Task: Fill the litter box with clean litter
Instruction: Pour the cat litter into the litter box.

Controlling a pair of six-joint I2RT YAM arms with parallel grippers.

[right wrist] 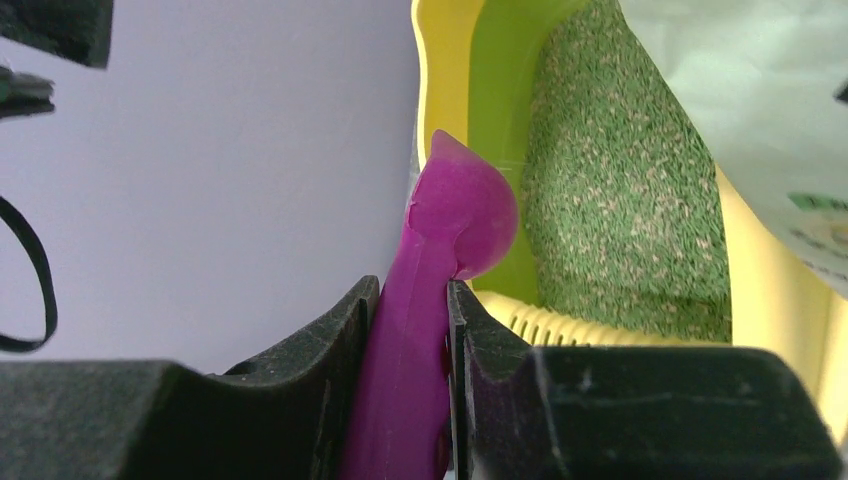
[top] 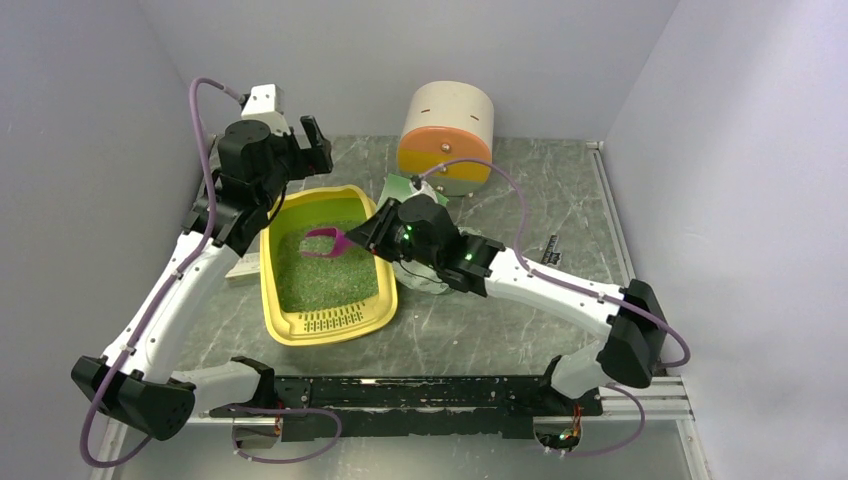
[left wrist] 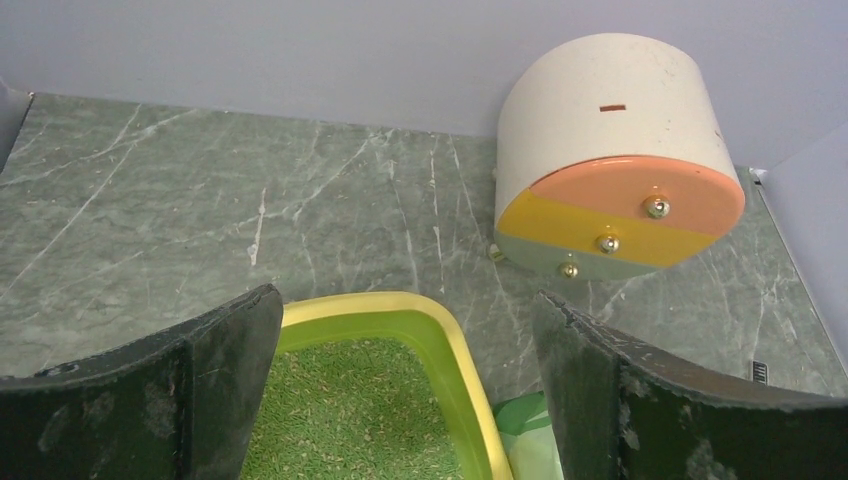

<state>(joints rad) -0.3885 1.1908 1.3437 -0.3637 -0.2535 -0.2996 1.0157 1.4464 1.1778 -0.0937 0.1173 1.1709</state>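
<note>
The left end effector hung released and empty over the far end of the litter box, which sat on the desk. The clean litter covering its floor looked loose and spill-prone, probably best moved by scooping. The right end effector was clenched on the handle of the magenta scoop, its bowl over the granules.

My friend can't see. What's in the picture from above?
The right gripper holds a magenta scoop over a yellow litter box with greenish litter. The left gripper hangs open at its far end; a round drawer cabinet stands beyond.
</note>
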